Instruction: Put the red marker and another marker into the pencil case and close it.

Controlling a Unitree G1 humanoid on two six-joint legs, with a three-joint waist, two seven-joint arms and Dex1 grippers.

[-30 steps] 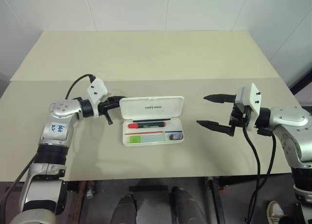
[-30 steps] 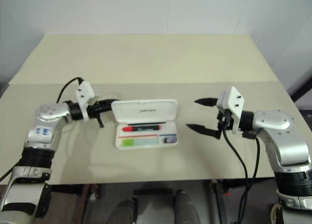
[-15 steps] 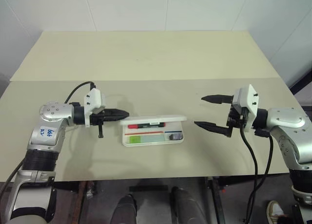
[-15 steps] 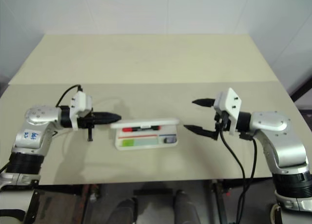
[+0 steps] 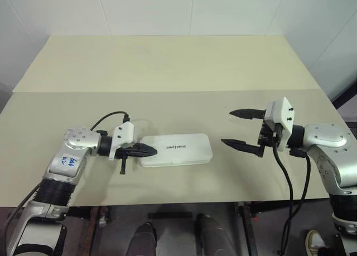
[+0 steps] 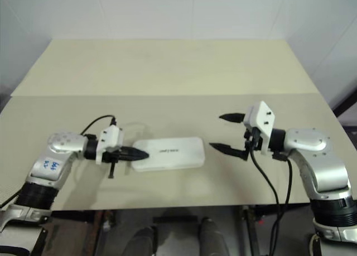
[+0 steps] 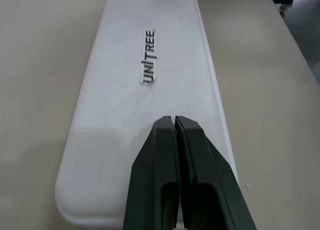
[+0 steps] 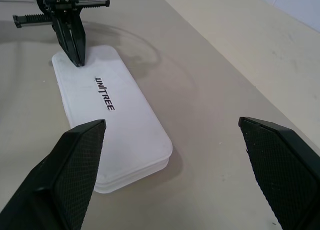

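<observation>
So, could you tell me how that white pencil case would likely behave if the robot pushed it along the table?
The pencil case looks like hard, smooth plastic, so it would probably slide as one stiff piece rather than flex. It lies flat and low on the table, so tipping or rolling seems unlikely. The shut left gripper meets it at one end; an off-centre shove might swing it round.

pencil case (image 6: pixel 167 153) lid down, left claw (image 6: pixel 143 154) on it

Pencil case (image 5: pixel 177 150) was shut, lid down with "UNITREE" print facing up; white, flat, rounded corners, lying lengthwise across the tabletop (image 5: pixel 167 72) near its front edge.
</observation>
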